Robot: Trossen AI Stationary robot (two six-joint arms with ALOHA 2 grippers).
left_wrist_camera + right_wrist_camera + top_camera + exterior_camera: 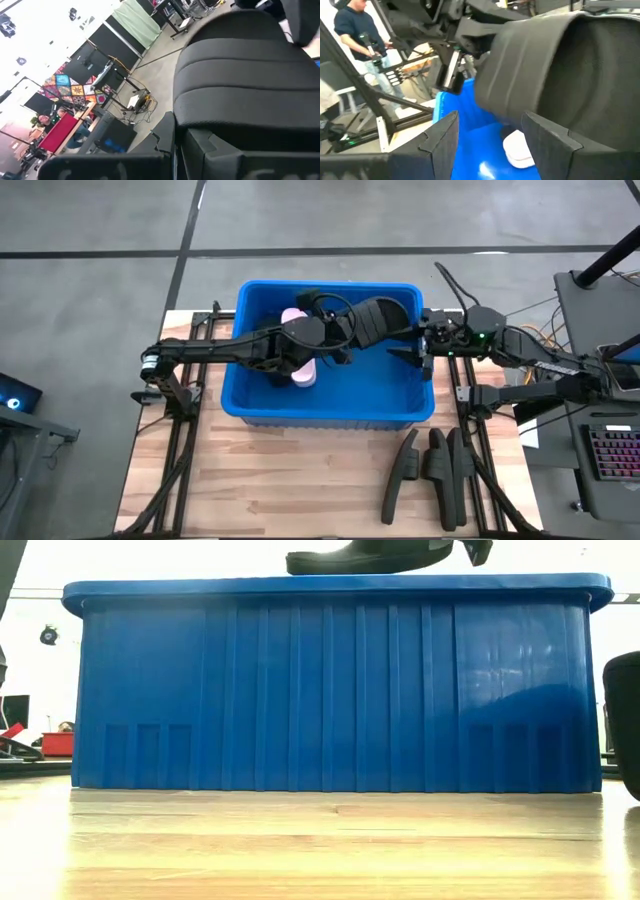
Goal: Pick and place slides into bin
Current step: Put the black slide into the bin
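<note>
1. Above the bin [250, 405], my left gripper [345, 340] is clamped on a black slide [375, 320], its long axis lying across the bin's width toward the right gripper [415, 352].
2. Right gripper's fingers stand apart just beside the slide.
3. Inside the bin I see a pink slide [300, 370]; three black slides [430, 465] lie on the table [280, 490] near the bin's right front corner.

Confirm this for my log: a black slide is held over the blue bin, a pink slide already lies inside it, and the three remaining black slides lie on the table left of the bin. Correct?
Not quite. The three black slides lie on the table near the bin's front right corner, not left of it; the high view shows this. The rest stands: a black slide is held over the bin, and a pink slide lies inside.
</note>
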